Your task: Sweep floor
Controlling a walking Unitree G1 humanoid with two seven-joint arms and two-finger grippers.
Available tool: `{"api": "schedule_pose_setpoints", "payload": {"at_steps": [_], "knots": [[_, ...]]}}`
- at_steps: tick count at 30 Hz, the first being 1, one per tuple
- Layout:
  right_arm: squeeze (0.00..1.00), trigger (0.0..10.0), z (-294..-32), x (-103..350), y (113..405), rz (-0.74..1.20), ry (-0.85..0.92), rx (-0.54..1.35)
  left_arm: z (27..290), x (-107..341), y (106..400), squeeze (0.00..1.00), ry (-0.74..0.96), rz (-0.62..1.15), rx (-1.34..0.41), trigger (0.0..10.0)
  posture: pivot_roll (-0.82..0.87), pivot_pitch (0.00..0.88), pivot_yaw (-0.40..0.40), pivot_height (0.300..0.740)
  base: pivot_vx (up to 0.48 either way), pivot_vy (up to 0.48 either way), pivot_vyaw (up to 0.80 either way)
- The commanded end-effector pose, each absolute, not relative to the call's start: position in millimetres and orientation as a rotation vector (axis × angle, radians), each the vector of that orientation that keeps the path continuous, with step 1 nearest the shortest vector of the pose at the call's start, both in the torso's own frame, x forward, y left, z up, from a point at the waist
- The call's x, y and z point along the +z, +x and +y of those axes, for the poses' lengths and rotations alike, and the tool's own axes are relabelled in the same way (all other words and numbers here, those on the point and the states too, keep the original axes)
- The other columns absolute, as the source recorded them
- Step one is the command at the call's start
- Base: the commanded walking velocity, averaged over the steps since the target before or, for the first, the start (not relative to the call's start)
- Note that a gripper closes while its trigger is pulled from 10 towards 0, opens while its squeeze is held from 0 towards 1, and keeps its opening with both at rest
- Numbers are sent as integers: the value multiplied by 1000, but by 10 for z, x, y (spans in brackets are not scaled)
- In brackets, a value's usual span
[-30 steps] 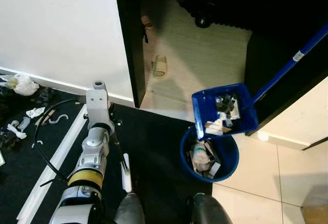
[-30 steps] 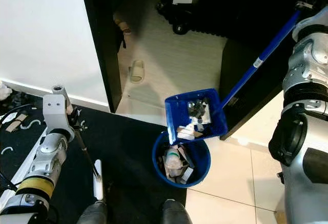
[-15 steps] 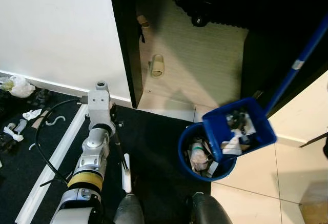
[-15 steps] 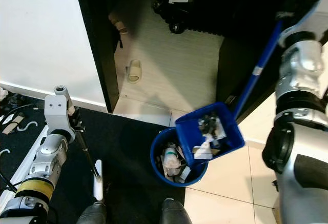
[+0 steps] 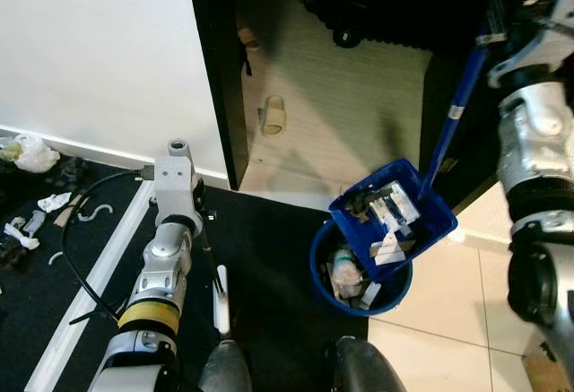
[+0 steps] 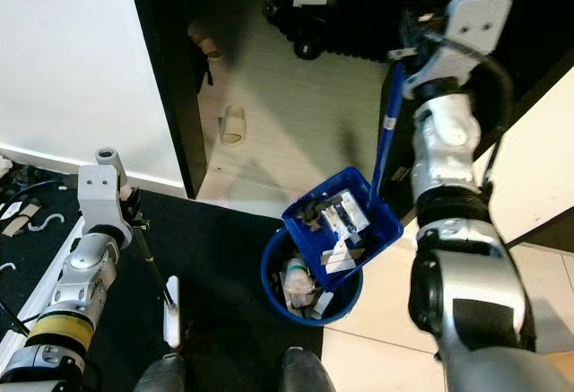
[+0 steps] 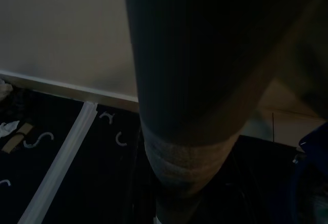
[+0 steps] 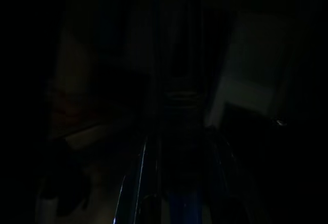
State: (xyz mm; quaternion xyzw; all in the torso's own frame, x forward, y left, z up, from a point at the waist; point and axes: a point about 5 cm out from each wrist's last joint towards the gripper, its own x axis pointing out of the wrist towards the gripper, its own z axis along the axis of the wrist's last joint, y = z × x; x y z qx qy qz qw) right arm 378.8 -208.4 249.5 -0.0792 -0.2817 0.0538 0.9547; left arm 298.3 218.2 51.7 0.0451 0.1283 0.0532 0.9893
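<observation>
A blue dustpan (image 6: 341,226) full of paper scraps and rubbish hangs tilted over a round blue bin (image 6: 269,275) that holds more rubbish. Its long blue handle (image 6: 386,136) rises steeply to my right gripper (image 6: 405,47), which is shut on it near the top. In the right wrist view the handle (image 8: 177,131) is only a dim shape. My left gripper (image 5: 199,217) is shut on a thin black broom stick (image 5: 211,262). The broom's white head (image 5: 221,307) rests on the black mat (image 5: 269,248).
A black door frame (image 5: 215,69) stands beside the white wall. Beyond it lie a beige slipper (image 5: 273,116) and a black wheeled object (image 5: 345,6). Scraps and a crumpled bag (image 5: 27,152) litter the left. A white strip (image 5: 90,289) crosses the mat. Pale tiles (image 5: 439,347) lie right.
My right arm has swung in to the left and the dustpan handle now stands much steeper. The pan has shifted back over the bin. The left arm and broom have barely moved.
</observation>
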Motion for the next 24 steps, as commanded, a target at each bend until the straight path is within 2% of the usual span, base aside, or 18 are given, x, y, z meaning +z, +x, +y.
{"api": "schedule_pose_setpoints", "payload": {"at_steps": [1, 10, 15, 19, 24], "knots": [[0, 10000, -2036, 2402, 3774, -543, -191, 144, 2134, 537, 2980, 0, 91, 245, 93, 10000, 32, 39, -63, 740, 0, 0, 0], [0, 10000, -1762, 2285, 3574, -569, -279, 342, 2121, 535, 2975, 0, 86, 250, 88, 10000, 28, 43, -62, 740, 0, 0, 0], [0, 10000, -1749, 2266, 3482, -565, -308, 414, 2111, 532, 2975, 0, 83, 254, 81, 10000, 25, 43, -57, 740, 0, 0, 0], [0, 10000, -1736, 2224, 3336, -474, -310, 562, 2095, 532, 2986, 0, 80, 263, 67, 10000, 19, 46, -49, 740, 0, 0, 0], [0, 10000, -1766, 2279, 3318, -446, -309, 588, 2090, 532, 2994, 0, 77, 265, 62, 10000, 19, 47, -47, 740, 0, 0, 0]]}}
